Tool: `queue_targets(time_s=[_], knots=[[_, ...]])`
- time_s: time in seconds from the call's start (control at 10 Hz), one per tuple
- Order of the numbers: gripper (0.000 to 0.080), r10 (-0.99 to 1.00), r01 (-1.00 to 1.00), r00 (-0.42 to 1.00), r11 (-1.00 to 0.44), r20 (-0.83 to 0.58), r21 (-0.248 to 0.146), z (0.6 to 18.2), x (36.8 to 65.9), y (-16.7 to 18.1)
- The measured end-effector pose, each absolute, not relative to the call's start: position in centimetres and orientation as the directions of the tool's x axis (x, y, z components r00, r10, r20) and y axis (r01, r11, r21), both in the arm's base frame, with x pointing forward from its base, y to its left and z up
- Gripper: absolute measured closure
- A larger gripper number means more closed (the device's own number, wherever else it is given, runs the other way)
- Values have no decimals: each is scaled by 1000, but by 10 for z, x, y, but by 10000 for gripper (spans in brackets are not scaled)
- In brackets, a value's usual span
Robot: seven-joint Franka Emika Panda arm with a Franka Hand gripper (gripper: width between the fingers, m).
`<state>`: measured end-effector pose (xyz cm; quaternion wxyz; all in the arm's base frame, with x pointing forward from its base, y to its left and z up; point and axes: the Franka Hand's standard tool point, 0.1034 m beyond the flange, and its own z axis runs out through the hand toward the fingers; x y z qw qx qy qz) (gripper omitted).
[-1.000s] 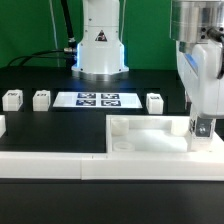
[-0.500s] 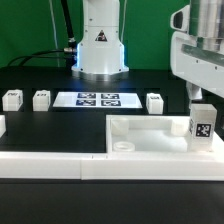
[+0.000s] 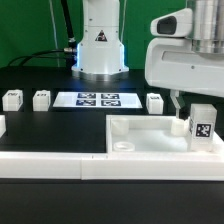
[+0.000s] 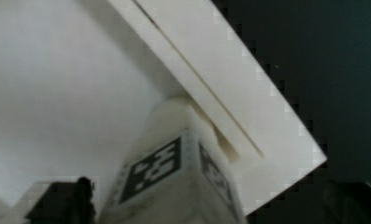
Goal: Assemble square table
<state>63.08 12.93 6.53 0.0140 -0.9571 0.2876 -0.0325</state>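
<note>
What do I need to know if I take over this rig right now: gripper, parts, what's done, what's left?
Gripper: open, holding nothing, a finger on either side of the standing leg.
Tabletop: flat on the table against the wall strip.
Standing leg: upright at the tabletop's corner on the exterior view's right; how firmly it is seated cannot be told.
Loose legs: two on the exterior view's left of the marker board, one on its right.
Done: one leg placed.
Left: three legs into the other corners.

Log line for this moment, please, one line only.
tool: open, empty | leg: upright at tabletop corner | loose legs: three
</note>
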Motion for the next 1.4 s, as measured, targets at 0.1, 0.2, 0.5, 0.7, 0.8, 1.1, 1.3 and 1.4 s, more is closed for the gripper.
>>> queue_targets(time_s=[0.1, 0.2, 0.5, 0.7, 0.8, 1.1, 1.3, 1.4], knots=[[150, -495, -494, 867, -869, 58, -41, 66, 631, 127], [150, -451, -449, 891, -893, 60, -38, 65, 631, 126], [150, -140, -139, 985, -990, 97, -23, 70, 633, 114], [150, 81, 82, 987, -997, 141, 2, 74, 633, 106], [150, 138, 138, 980, -990, 140, 12, 74, 633, 105], [150, 129, 129, 983, -992, 130, 10, 73, 632, 105], [150, 97, 98, 993, -995, 67, -9, 76, 639, 107], [150, 78, 79, 995, -997, 57, -12, 75, 643, 106]])
